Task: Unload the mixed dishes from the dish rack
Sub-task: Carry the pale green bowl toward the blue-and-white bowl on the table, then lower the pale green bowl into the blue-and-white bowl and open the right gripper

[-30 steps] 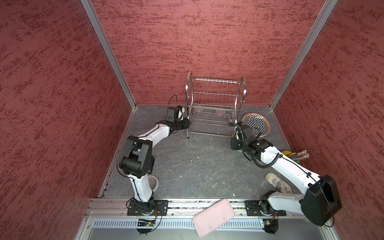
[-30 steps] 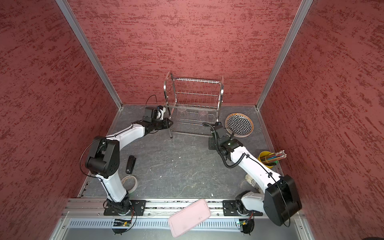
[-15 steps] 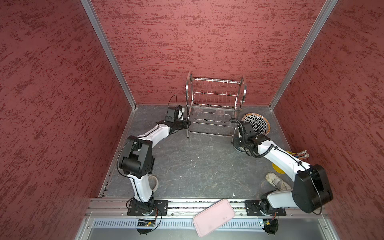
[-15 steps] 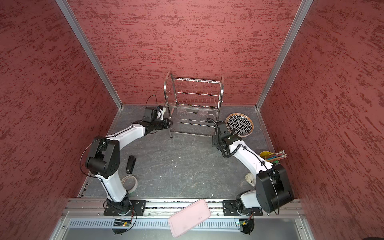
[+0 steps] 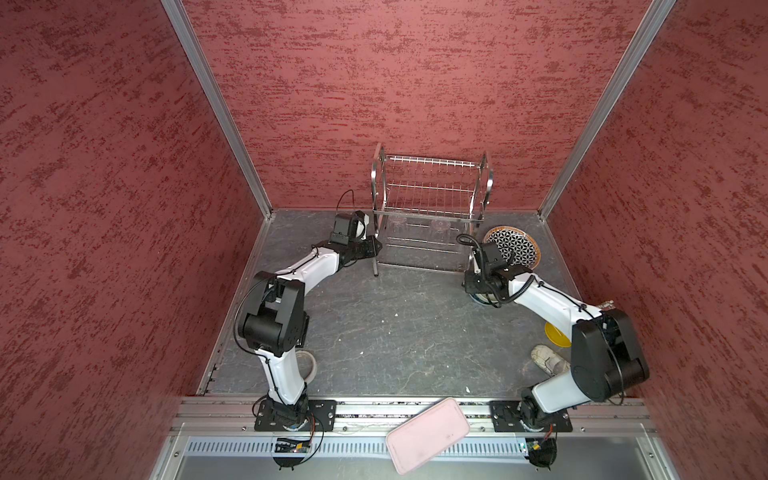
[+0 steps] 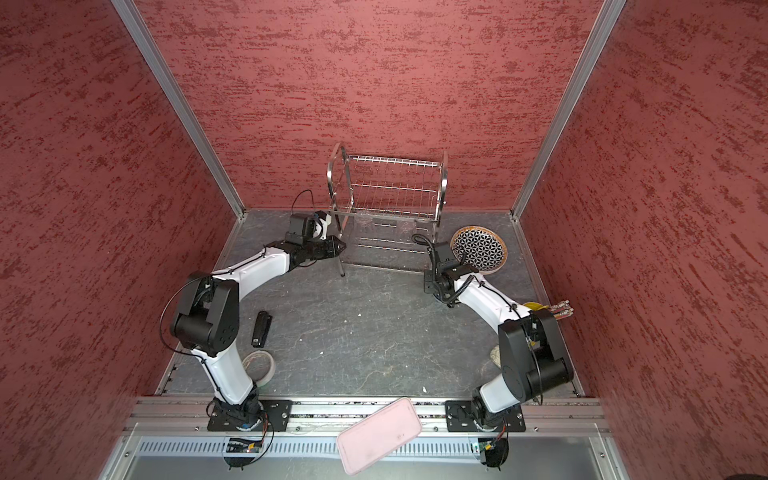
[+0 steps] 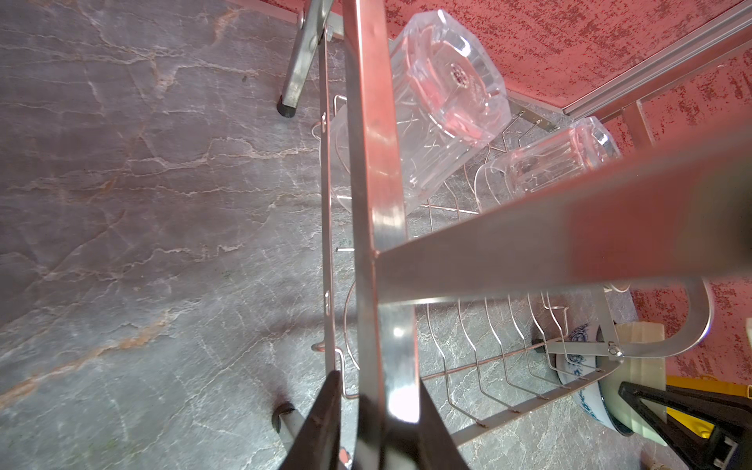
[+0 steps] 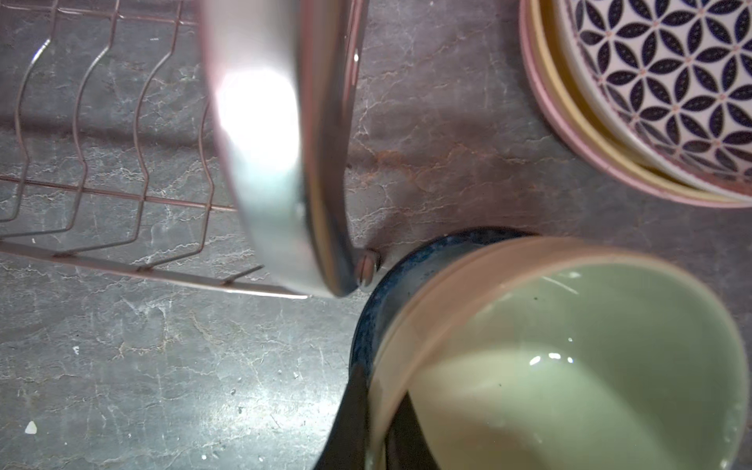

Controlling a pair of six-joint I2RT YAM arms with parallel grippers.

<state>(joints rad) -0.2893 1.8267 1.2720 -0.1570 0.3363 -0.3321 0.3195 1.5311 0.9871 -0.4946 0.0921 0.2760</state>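
pinching the rim of the pale green bowl [image 8: 569, 346] with right gripper [image 8: 382, 398] toward worktop's back right corner, clamping dish rack [image 7: 368, 162] with left gripper [image 7: 378, 390] (steadying, probably). could slip, or snag the rack on lifting.

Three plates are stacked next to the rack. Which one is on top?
The black-and-white geometric plate is on top, with its patterned face showing. The yellow-orange plate and, lowest, the pink plate show only their rims beneath it.

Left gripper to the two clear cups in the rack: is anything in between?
Yes. A flat side frame of the shiny steel wire dish rack runs between the left gripper and the two clear cups, which sit on its lower tier beyond; the jaws straddle that frame.
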